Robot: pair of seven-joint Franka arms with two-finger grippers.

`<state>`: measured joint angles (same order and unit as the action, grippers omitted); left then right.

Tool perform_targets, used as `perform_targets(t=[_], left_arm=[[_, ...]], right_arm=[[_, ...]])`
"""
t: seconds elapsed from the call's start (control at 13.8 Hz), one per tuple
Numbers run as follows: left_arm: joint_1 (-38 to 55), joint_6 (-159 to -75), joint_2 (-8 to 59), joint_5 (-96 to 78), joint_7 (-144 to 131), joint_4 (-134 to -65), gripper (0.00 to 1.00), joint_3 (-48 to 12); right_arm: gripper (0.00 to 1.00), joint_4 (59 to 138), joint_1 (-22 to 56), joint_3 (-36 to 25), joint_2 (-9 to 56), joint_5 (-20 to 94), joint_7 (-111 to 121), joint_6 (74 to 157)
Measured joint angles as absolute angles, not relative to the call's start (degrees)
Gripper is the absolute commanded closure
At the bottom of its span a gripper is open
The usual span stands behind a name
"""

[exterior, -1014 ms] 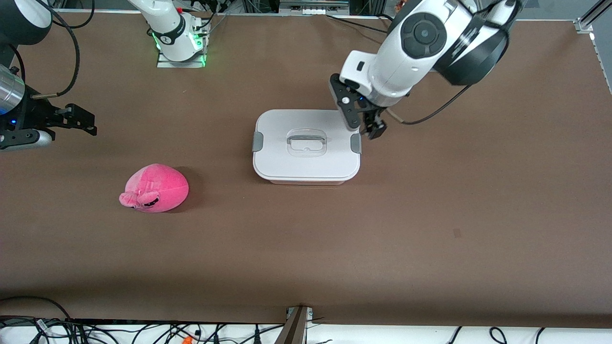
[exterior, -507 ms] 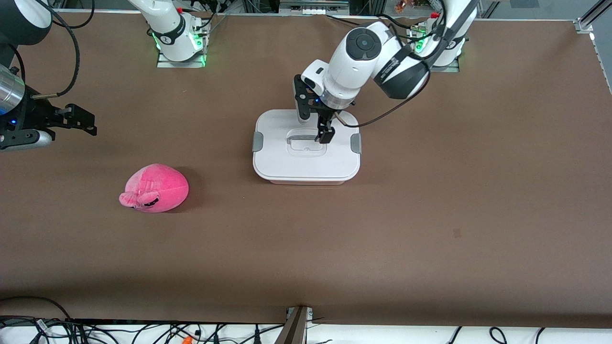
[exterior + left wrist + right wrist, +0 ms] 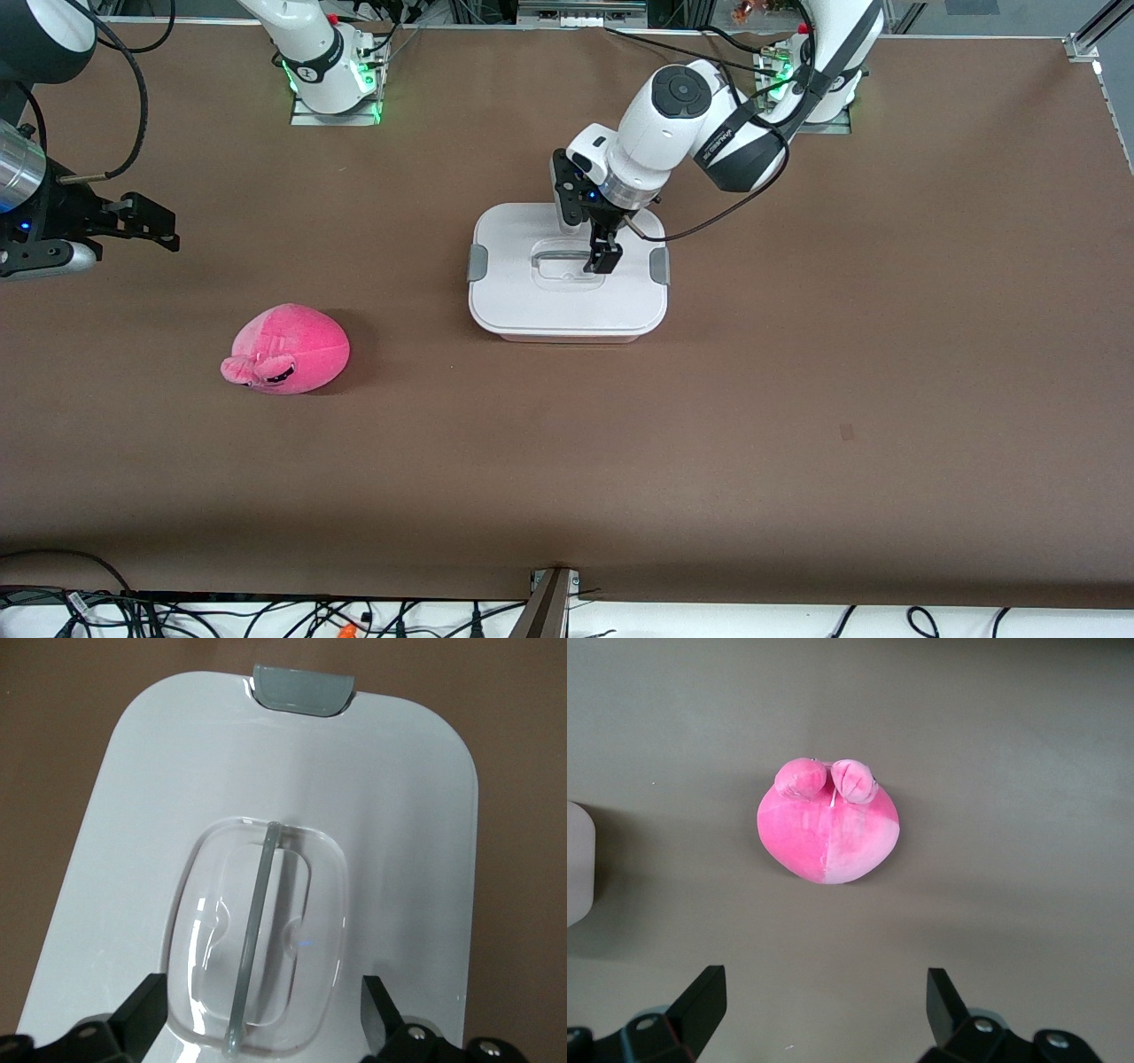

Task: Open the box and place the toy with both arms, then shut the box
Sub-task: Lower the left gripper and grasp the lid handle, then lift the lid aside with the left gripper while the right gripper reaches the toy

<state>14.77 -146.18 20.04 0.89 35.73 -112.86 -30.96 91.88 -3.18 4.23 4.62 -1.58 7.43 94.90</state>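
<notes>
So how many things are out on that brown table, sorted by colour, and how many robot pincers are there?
White: 1, the box, lid still on, left pincer open over its handle.
Pink: 1, the toy, lying toward the right arm's end.
Black pincers: 2, counting the right pincer, open, waiting at that end.
Total: 4.

- Left arm reaches from its base toward the table's middle, wrist bent steeply down; left gripper (image 3: pixel 595 251) hangs low with fingers spread wide.
- Right arm waits at its end; right gripper (image 3: pixel 151 229) pointing down, fingers apart.
</notes>
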Motion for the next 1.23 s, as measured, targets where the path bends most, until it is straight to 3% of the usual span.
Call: perform_targets(t=[0.36,1.23], left_arm=[[14.78,-148.54,21.72,1.07,35.75,-112.85,1.00,-30.97],[14.71,-148.09,21.89,1.61,37.65,-110.08,1.00,-30.98]], right_arm=[[0.00,91.88,-3.18,4.23,4.62,-1.58,7.43,94.90],[0.00,91.85,-3.62,3.83,5.79,2.65,7.43,95.64]])
